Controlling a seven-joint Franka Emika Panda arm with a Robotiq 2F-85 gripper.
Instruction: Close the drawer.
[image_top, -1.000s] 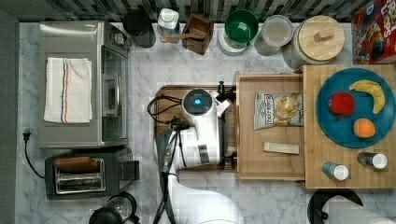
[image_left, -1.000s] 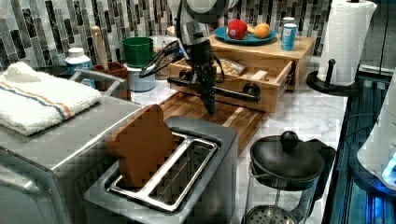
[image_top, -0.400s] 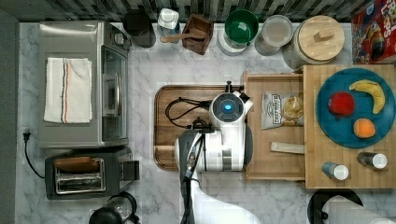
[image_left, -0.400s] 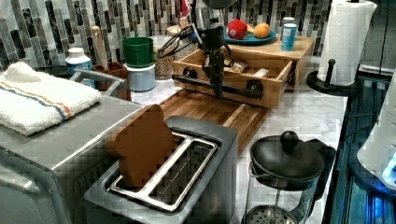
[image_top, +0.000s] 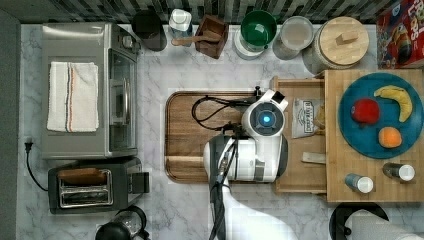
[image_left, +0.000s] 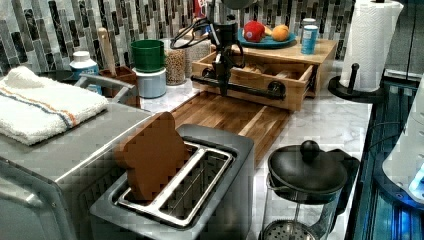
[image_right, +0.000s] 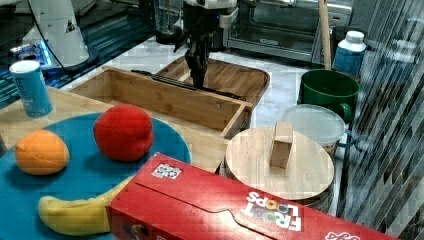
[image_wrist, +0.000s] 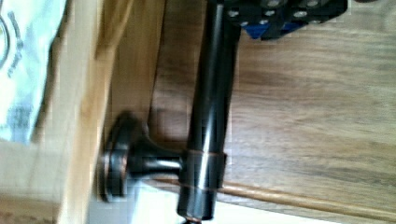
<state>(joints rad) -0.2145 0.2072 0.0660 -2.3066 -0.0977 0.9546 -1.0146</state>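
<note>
In the top view, the drawer (image_top: 305, 170) lies right of the cutting board (image_top: 187, 135).

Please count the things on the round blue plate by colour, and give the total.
Red round fruit: 1
Orange round fruit: 1
Yellow curved banana: 1
Total on the round blue plate: 3

A white marble counter (image_top: 150, 210) is carrying everything, veined grey. Behind it a wall of narrow dark and pale tiles (image_left: 45, 30) is running along the back edge, catching glints of light. Beyond the counter's open side, a dark glossy surface (image_left: 395, 130) is reflecting blue light.
</note>
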